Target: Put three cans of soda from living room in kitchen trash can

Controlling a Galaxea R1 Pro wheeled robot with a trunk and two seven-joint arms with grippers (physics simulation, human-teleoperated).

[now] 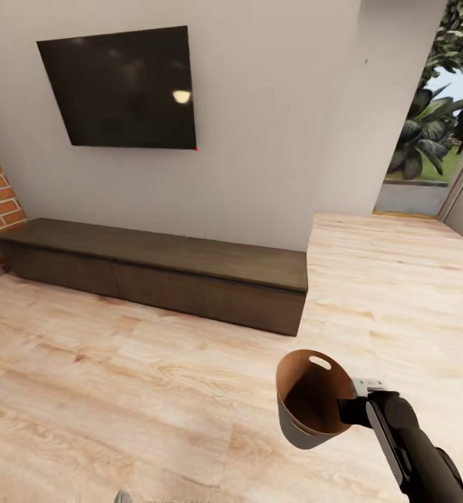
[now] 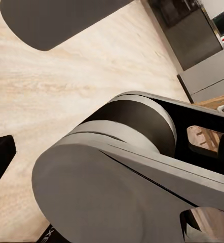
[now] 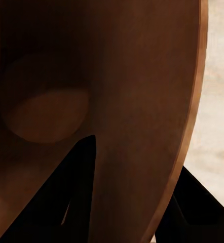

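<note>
- You were in a room with a light wood plank floor, the robot facing a pale grey wall.
- Nearest you, the right gripper held the small round tapered bin, pale grey outside and glossy brown inside, by its rim. In the right wrist view one dark finger lay inside the wall and the other outside, so the jaws were pinched on it.
- The bin hung tilted, mouth up and towards the robot. It looked empty; no soda cans were visible.
- I could not tell the left gripper's state; its wrist view showed robot bodywork and floor.
- Risk: a thin rim pinch could slip or swing the bin if you drove off sharply.
- Further off, the long low dark-wood cabinet stood ahead; turning tightly could knock the bin against it.
- Beyond, a black wall-mounted screen.
</note>
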